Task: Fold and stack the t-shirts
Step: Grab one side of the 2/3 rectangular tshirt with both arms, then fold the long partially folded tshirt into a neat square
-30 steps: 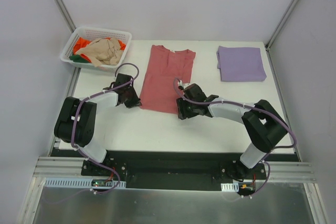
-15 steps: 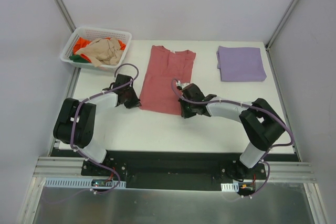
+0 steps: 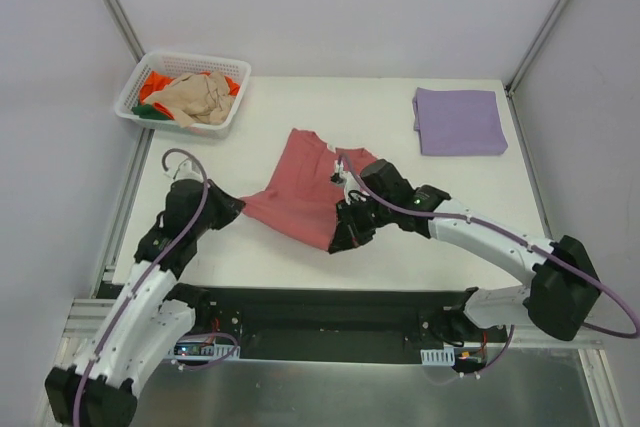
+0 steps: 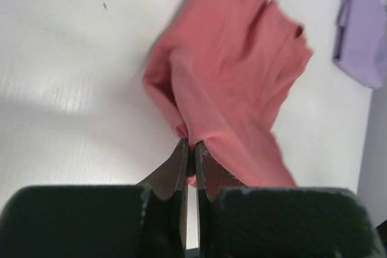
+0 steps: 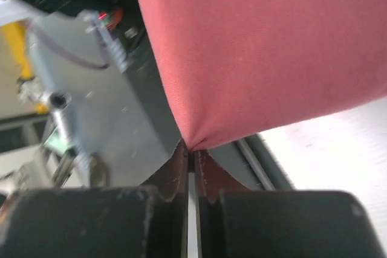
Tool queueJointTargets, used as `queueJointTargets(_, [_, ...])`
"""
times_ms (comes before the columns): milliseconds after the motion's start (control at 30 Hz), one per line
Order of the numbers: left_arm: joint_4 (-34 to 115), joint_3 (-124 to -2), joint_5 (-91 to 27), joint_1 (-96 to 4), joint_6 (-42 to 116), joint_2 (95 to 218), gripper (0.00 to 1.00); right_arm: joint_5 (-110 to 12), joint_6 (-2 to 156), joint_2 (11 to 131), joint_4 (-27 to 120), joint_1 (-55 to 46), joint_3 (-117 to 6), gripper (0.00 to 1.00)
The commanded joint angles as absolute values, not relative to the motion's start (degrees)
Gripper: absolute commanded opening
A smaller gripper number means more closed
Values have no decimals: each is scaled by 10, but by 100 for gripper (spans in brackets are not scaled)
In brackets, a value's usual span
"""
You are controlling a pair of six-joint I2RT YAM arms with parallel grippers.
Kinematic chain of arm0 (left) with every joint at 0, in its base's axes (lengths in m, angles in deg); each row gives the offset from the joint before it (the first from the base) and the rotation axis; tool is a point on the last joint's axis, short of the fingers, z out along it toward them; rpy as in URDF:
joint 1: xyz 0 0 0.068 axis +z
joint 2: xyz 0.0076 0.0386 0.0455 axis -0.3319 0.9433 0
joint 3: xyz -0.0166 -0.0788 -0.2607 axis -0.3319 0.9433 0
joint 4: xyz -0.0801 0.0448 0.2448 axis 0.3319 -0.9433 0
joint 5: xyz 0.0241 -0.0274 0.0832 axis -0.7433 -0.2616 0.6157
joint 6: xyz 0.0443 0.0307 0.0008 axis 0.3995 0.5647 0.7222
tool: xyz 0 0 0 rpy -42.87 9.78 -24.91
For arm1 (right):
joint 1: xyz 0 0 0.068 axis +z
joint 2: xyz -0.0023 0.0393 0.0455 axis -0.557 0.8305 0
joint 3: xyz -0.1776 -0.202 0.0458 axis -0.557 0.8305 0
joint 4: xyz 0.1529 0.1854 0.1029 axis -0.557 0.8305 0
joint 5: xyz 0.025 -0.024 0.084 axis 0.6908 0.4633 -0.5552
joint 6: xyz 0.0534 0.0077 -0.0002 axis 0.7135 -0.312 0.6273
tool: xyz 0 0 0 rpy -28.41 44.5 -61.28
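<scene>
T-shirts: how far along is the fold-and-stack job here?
Done: the lavender shirt lies folded at the far right. In hand: the rose-red shirt, pinched at its near corners by the left hand and right hand. Left: beige, orange and green shirts heaped in the basket.

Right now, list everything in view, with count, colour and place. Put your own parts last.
rose-red t-shirt: one, dusty rose-red, centre of the table, rumpled, gripped at its near edge on both sides
lavender t-shirt: one, lavender purple, far right of the table, folded flat
basket: one, white lattice, far left corner
beige t-shirt: one, beige, crumpled on top in the basket
orange t-shirt: one, orange, in the basket under the beige one
green t-shirt: one, green, at the basket's near left edge
table: one, white
left arm: one, black and white, near left, jaws shut on the rose-red t-shirt
right arm: one, black and white, near right, jaws shut on the same shirt
</scene>
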State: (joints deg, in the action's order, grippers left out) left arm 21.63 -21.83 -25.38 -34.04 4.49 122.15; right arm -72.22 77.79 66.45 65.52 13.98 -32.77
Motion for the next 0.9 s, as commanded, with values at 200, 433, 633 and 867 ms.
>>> queueJointTargets(200, [109,-266,-224,-341,42,1050,0,-971,888,595,614,162,-331,0])
queueJointTargets(433, [147,-308,-234,-341,52,1151,0,-904,884,561,612,150,-319,0])
queueJointTargets(633, [235,-325,-285,-342,57,1251,0,-863,885,537,610,106,-296,0])
queueJointTargets(867, [278,-358,-291,-342,63,1350,0,-856,869,549,605,49,-285,0])
